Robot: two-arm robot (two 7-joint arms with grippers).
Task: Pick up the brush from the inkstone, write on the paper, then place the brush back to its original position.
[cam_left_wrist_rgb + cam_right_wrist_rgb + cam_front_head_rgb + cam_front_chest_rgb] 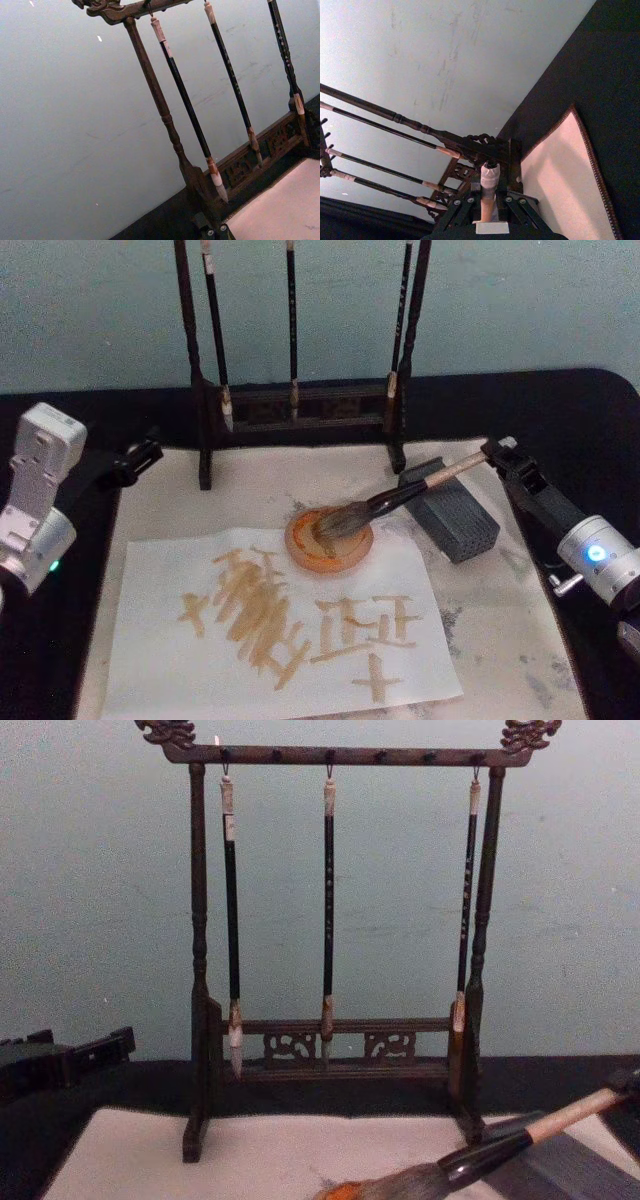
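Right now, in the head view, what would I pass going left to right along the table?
left gripper → round orange dish → inkstone → right gripper, shut on the brush at its handle end.

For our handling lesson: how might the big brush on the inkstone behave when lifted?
The brush probably feels head-heavy, given its bushy bristles. Its round handle may roll on the inkstone. Held at the handle end by the right claw, it may droop.
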